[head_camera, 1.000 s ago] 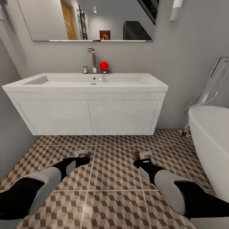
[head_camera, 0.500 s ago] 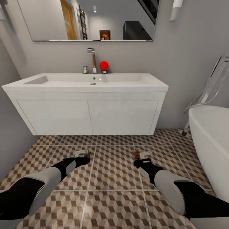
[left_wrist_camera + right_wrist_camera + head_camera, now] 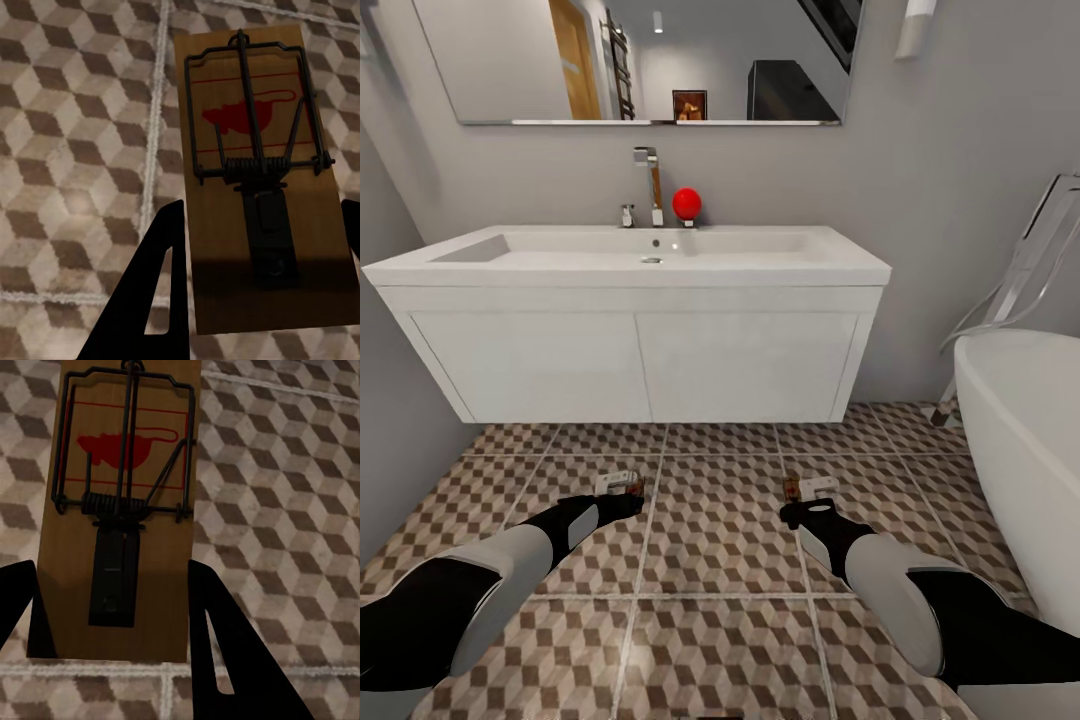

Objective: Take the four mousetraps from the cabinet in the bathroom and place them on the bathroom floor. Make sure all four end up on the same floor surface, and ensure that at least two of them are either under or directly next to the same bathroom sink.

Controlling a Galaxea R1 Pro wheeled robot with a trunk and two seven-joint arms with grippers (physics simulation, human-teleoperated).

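Change since a second ago: sink [image 3: 650,262] sits marginally higher in head view, a slight camera shift; arms unmoved, both traps undelivered.

Left gripper [image 3: 255,247]: jaws clamped on mousetrap [image 3: 259,172], above bathroom floor [image 3: 710,530], sink at 12 o'clock.

Right gripper [image 3: 112,607]: clamped on second mousetrap [image 3: 124,502].

Wrist views reveal spring bars; head view hardly does.

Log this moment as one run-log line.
left gripper: shut on mousetrap | right gripper: shut on second mousetrap | both low over bathroom floor | facing sink
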